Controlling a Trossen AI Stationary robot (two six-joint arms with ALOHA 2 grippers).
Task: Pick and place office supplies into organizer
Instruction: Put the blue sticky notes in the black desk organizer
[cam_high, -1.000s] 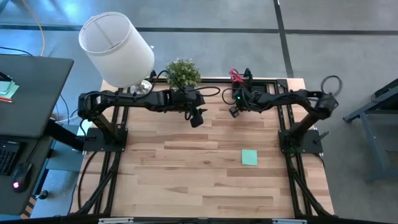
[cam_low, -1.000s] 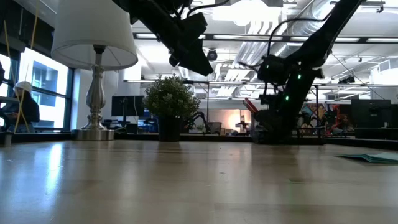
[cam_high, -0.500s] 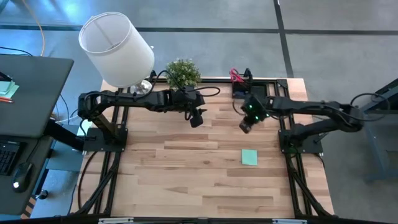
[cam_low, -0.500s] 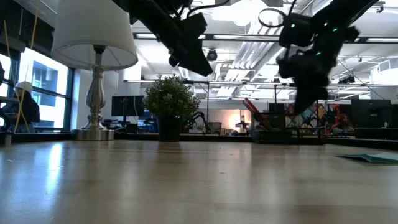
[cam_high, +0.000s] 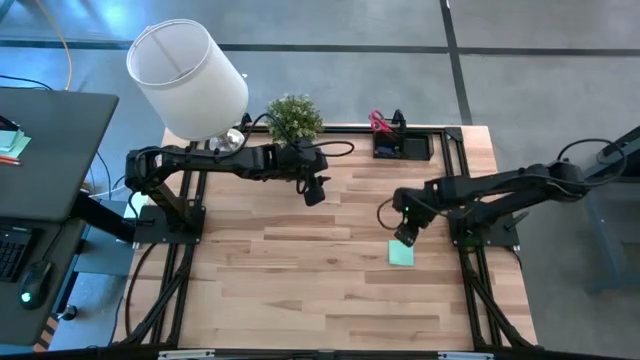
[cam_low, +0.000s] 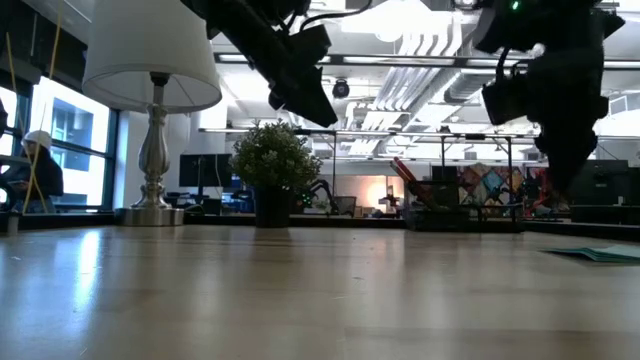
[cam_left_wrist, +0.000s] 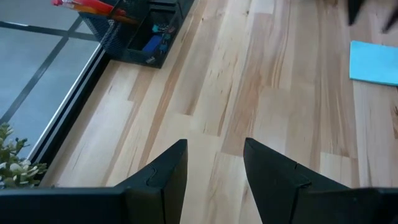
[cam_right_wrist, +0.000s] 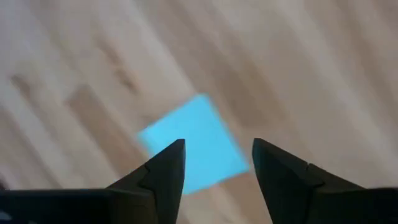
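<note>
Right end effector (cam_high: 405, 238) now swung from organizer (cam_high: 401, 146) at frame top to hovering open over sticky-note pad (cam_high: 401, 255), so probably grabbing that next.

Open-plan office — desks, monitors (cam_low: 197, 172), exposed ceiling ducts (cam_low: 420, 75) behind.

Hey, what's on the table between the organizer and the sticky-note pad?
Only bare wood between organizer and sticky-note pad in the high view; the right gripper hangs above it.

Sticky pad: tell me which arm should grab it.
Right. The right gripper hangs open just above the sticky pad, which shows between its fingers in the wrist view. The left gripper waits far off, near the plant.
</note>
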